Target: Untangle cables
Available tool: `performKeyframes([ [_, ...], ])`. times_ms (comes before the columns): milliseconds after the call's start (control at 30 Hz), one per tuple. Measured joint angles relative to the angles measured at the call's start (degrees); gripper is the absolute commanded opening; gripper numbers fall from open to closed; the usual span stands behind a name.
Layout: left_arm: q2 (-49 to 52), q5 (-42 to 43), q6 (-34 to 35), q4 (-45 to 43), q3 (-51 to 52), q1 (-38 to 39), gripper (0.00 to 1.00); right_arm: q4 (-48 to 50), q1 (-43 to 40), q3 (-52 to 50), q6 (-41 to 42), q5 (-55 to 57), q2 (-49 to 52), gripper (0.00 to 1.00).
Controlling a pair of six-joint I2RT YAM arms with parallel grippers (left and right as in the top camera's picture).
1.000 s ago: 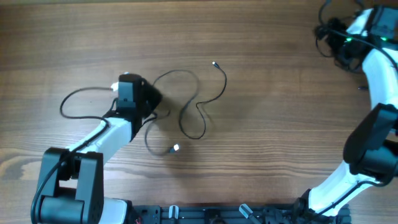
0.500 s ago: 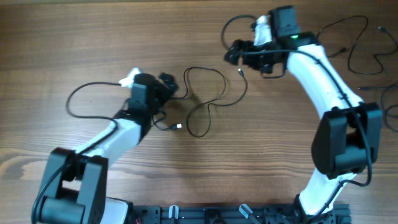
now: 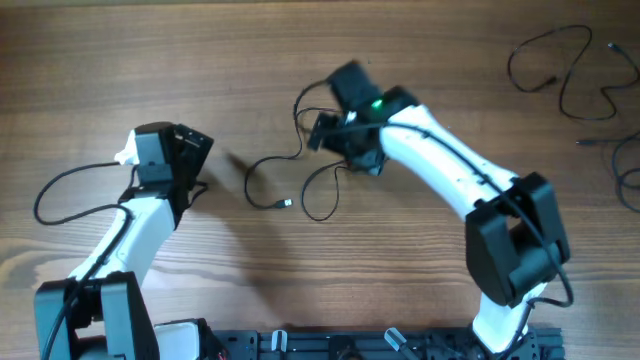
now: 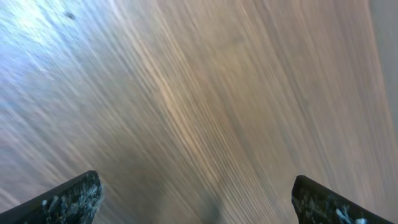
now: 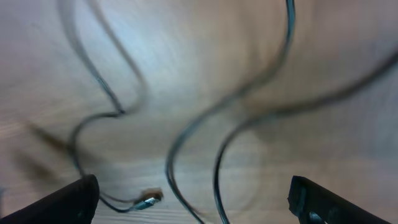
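Both arms had shifted: the left hand [image 3: 188,148] had pulled back leftward off the cable, fingers apart and empty over bare counter [image 3: 150,60]. The right hand [image 3: 338,140], also spread wide and holding nothing, had swung in above the looped cable [image 3: 321,217]. Its plug [image 3: 286,204] lay nearest, with the loops crossing beyond it. Closing there could pinch two strands and tighten the crossing. Farther right, more cables [image 3: 560,75] sprawled near the picture's border, and open wood lay to the left.

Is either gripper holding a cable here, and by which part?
Nothing is held. The left gripper is open over the table; the right gripper is open above the cables, gripping none.
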State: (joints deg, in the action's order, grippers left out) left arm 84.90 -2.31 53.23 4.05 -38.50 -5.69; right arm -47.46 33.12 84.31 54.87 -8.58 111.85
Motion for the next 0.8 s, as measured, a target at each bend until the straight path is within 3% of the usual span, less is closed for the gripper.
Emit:
performKeyframes([
  [133,0.0,0.0,0.0,0.1,0.0,-0.4,1.00,5.6,3.0,-4.8,8.0,0.9,0.0,1.00],
  [300,0.0,0.0,0.0,0.1,0.0,-0.4,1.00,16.7,6.1,-6.3,11.8,4.5,0.0,1.00],
  [433,0.0,0.0,0.0,0.1,0.0,-0.4,1.00,17.4,7.1,-6.3,14.4,7.1,0.3,1.00],
  [667,0.0,0.0,0.0,0.1,0.0,-0.4,1.00,19.6,7.0,-6.3,15.7,10.4,3.0,1.00],
  [800,0.0,0.0,0.0,0.1,0.0,-0.4,1.00,25.9,7.0,-6.3,11.1,12.0,4.5,1.00],
])
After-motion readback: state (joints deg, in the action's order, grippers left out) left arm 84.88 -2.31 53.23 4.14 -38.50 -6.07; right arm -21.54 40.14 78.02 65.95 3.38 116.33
